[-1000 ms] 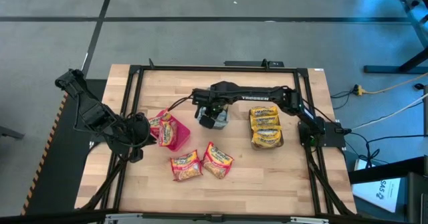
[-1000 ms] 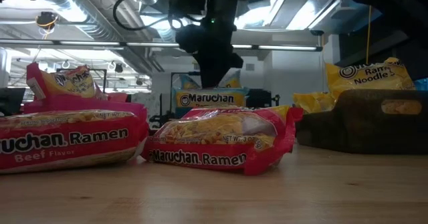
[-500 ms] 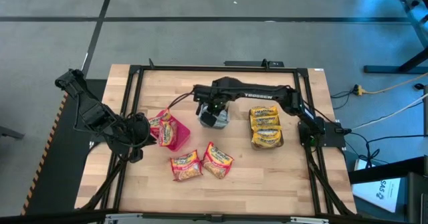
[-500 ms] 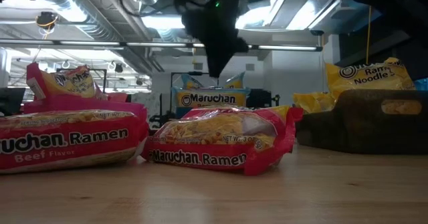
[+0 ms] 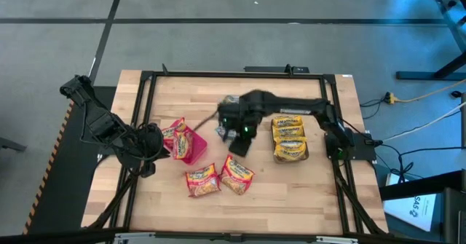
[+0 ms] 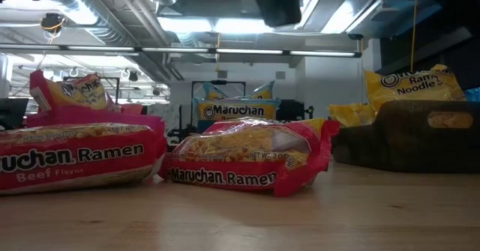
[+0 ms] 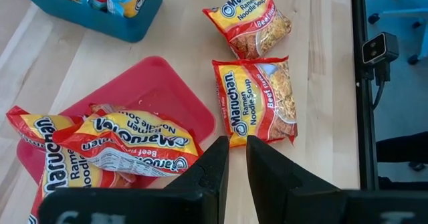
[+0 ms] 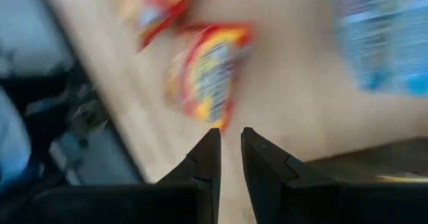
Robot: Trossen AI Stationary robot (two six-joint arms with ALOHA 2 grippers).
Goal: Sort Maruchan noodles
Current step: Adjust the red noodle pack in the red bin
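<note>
The landmark for all positions was the pink bin (image 5: 188,145), which stood on the left part of the wooden table (image 5: 291,193) in the high view.

1. Left gripper (image 7: 233,158): it waited at the pink bin's outer left side, off toward the table's left edge. Its two fingers (image 7: 212,167) stood nearly together with only a narrow slit between them, and nothing was clamped in that slit.

2. Right gripper (image 8: 229,150): it hung above the table to the right of the pink bin, between that bin and the grey bin (image 5: 290,139). Its fingers (image 8: 206,158) were close together with a thin gap, and no packet sat between them. The right wrist view was motion-blurred.

3. Maruchan noodles:
- Red packets in the bin (image 7: 127,144) lay in the pink bin, one spilling over its rim.
- Two loose red packets (image 5: 219,177) lay flat on the table just in front of the pink bin, side by side and touching or nearly so.
- Yellow packets (image 5: 288,131) were stacked in the grey bin, well to the right of the pink bin.
- A teal bin (image 7: 100,13) beyond the pink bin in the left wrist view held further packets; their colour could not be settled.
</note>
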